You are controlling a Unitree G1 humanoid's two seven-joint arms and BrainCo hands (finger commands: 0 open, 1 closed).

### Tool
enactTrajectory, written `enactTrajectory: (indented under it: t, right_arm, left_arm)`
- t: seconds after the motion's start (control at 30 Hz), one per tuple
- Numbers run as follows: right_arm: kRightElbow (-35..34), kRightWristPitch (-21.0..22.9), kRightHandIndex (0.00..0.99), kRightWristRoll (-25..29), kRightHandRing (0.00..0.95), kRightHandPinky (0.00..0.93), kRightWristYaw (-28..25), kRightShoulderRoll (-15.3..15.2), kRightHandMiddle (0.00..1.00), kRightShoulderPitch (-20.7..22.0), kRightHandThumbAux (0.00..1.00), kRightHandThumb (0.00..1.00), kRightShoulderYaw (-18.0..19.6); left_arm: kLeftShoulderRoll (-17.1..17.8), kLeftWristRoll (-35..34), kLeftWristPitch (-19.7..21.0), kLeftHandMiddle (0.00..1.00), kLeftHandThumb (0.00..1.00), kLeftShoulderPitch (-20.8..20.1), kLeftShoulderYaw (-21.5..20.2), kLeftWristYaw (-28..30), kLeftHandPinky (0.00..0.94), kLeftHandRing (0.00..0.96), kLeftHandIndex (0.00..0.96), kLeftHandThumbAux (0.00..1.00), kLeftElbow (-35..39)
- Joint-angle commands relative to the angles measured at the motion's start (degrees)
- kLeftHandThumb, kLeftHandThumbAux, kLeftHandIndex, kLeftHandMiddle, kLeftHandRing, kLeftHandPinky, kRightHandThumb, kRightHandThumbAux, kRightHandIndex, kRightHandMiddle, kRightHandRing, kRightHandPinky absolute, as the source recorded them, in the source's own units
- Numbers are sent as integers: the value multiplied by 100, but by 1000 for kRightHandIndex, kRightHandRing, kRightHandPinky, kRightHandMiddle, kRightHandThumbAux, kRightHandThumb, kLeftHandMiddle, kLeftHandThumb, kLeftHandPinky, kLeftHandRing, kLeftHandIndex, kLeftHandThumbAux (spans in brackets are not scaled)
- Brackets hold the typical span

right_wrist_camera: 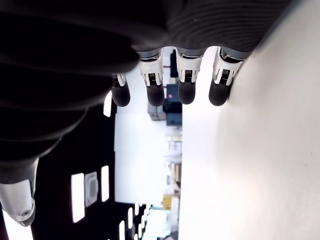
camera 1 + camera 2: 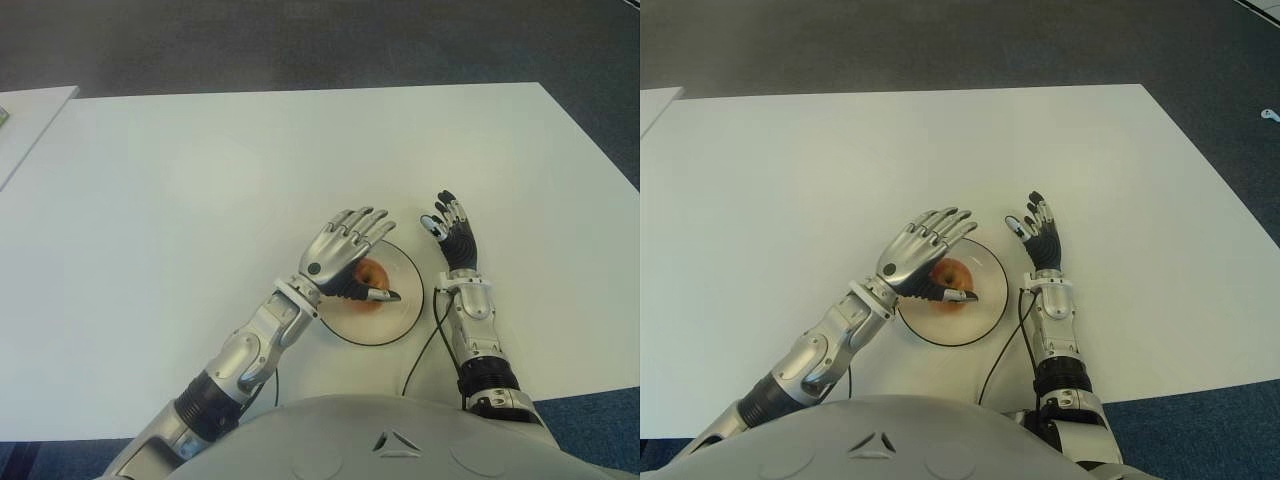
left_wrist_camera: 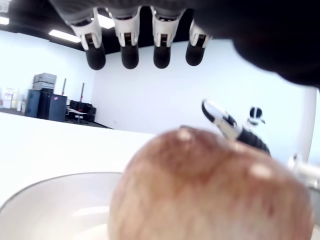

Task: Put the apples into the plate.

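Your left hand (image 2: 345, 255) hovers over the apple (image 2: 368, 274), fingers spread and holding nothing. The apple sits in the white plate (image 2: 405, 305) on the table (image 2: 180, 200). Your right hand (image 2: 452, 232) shows just right of the plate, fingers loosely extended, empty.

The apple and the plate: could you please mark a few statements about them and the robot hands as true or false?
1. The apple lies in the plate. True.
2. The left robot hand is over the apple, fingers spread. True.
3. The right robot hand holds a second apple. False: it holds nothing and shows right of the plate.
4. The plate stands at the table's far edge. False: it is near the robot's edge.
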State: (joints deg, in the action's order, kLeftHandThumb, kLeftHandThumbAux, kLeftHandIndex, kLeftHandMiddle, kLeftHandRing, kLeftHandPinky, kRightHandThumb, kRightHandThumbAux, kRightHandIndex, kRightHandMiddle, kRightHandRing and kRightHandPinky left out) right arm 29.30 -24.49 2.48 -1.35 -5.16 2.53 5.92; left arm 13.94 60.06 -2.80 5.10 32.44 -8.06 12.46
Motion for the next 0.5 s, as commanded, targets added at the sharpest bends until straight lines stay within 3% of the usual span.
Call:
enactTrajectory:
  t: [0.03,0.23,0.37,0.5]
  right_arm:
    - [291,340,0,5,0,0,9,171,12,-378,563,130,-47]
    - [258,266,0,29,0,0,-33,198,10,-418,580,131,-47]
    - [225,273,0,71,0,0,-88,201,5,-438,583,135,-38]
    - [266,249,0,90,0,0,-137,176,1,-416,581,137,-18]
  left_arm:
    - [-119,-853,188,0,168,343,-610,114,0,0,0,220,332]
    - [-418,-2751,253,0,182,1030,-1513,390,0,0,0,215,685]
    - [-789,-3964,145,0,172,1351,-2053,342,0,0,0,234,428]
    - [-1043,-4641,-422,0,144,1709,-2477,-25,9,0,0,270,-303]
